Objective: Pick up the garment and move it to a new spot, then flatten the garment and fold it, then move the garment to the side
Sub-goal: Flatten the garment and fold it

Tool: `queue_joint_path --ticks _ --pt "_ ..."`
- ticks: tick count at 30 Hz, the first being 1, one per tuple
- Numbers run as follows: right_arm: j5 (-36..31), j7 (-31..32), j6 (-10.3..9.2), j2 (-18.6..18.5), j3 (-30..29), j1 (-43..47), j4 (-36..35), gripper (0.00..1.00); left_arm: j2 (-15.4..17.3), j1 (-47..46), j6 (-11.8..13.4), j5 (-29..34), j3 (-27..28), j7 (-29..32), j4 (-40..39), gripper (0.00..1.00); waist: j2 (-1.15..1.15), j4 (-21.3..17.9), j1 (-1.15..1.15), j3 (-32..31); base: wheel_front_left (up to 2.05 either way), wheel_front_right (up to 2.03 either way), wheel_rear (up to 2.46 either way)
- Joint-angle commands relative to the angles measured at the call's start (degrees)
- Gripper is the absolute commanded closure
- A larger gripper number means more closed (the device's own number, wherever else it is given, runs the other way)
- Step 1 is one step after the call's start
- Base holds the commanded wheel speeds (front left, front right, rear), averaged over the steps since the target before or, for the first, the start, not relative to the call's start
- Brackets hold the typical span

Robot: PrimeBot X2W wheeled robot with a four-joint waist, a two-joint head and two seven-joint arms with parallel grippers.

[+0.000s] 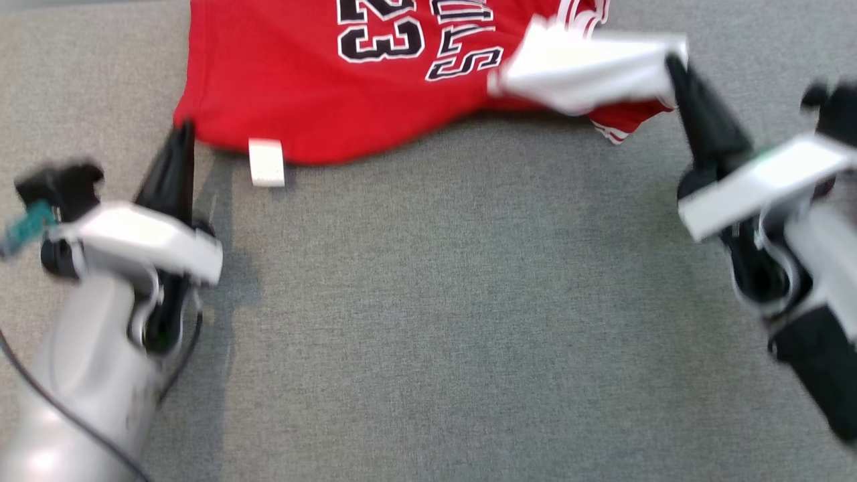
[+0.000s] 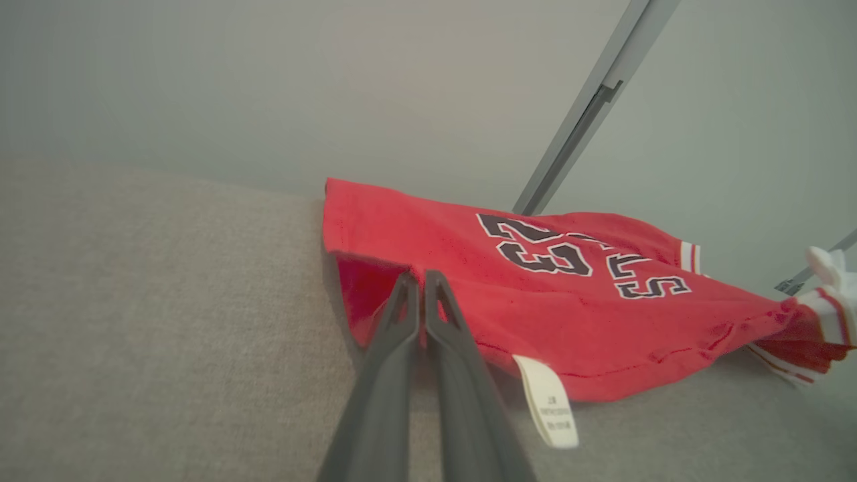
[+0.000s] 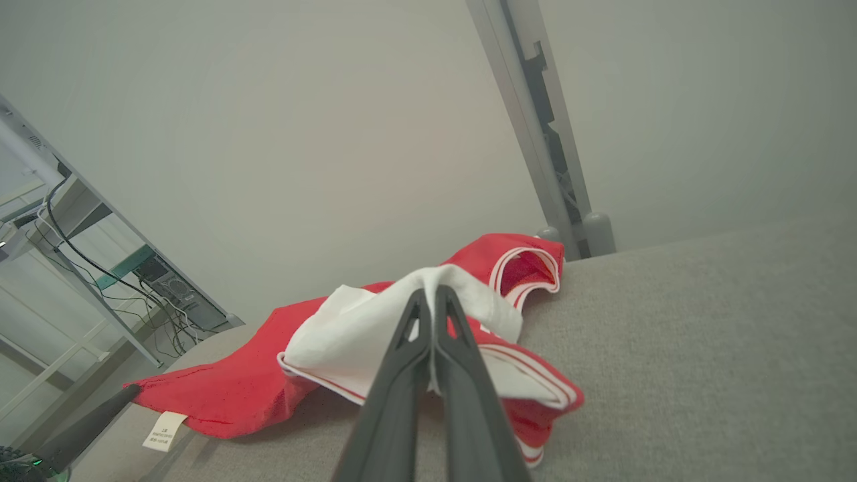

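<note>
Head view: one red garment (image 1: 301,87) lies at top centre, long axis left to right, one white tag (image 1: 266,162) on its lower hem. Left wrist view: left gripper (image 2: 422,278) is closed, tips at the garment's corner; whether it grips cannot be told. Right wrist view: right gripper (image 3: 428,294) is clamped on the garment's white fold.

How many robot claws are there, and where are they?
2. The left gripper is shut on the red jersey's near left corner. The right gripper is shut on its right end, where the white inside shows.
</note>
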Motion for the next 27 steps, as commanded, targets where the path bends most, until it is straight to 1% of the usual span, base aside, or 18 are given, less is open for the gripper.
queue_joint_path --ticks 1,3,5,9,13,17,18,22,24,27 --pt "1.4 -0.5 0.05 -0.9 -0.9 5.5 -2.8 1.00 1.2 5.3 1.5 -0.1 0.6 -0.4 -3.6 1.00 0.00 -0.3 0.00 -1.6 0.00 0.00 0.00" --pt "1.6 -0.6 0.04 -2.4 -2.3 12.0 -6.0 1.00 1.9 11.7 3.3 -0.3 0.9 -0.4 -8.6 1.00 0.00 -0.3 0.00 -2.8 0.00 0.00 0.00" --pt "2.3 -0.6 0.04 -2.8 -3.7 18.5 -9.5 1.00 3.1 17.6 5.3 -0.4 1.0 -0.2 -13.4 1.00 0.00 -0.3 0.00 -4.2 0.00 0.00 0.00" --pt "2.4 -0.5 0.04 -5.0 -5.8 30.7 -16.0 1.00 5.3 27.9 9.4 -1.4 0.7 3.4 -23.4 1.00 0.00 -0.5 0.00 -7.2 0.00 0.00 0.00" --pt "2.0 2.0 0.04 -7.6 -8.3 41.1 -23.1 1.00 8.4 36.4 13.8 -3.0 1.9 7.5 -33.6 1.00 0.00 -0.7 0.00 -9.9 0.00 0.00 0.00" --pt "0.6 6.0 0.04 -9.2 -13.7 50.5 -29.5 1.00 11.9 43.6 18.2 -4.4 3.4 11.6 -43.4 1.00 0.00 -0.6 0.00 -11.8 0.00 0.00 0.00" --pt "0.6 6.0 0.04 -9.2 -13.7 50.5 -29.5 1.00 11.9 43.6 18.2 -4.4 3.4 11.6 -43.4 1.00 0.00 -0.6 0.00 -11.8 0.00 0.00 0.00" --pt "-2.0 11.0 0.04 -8.0 -21.4 59.0 -35.7 1.00 15.5 50.0 23.0 -4.6 4.6 15.3 -52.7 1.00 0.00 -0.4 0.00 -13.2 0.00 0.00 0.00" --pt "-4.1 14.1 0.04 -6.5 -25.7 63.1 -38.4 1.00 16.7 52.5 24.9 -4.6 5.1 16.5 -56.6 1.00 0.00 -0.1 0.00 -13.8 0.00 0.00 0.00" --pt "-7.4 19.2 0.04 -2.7 -31.5 67.8 -43.6 1.00 18.0 55.8 27.5 -4.3 5.5 18.0 -61.7 1.00 0.00 0.3 0.00 -14.4 0.00 0.00 0.00"
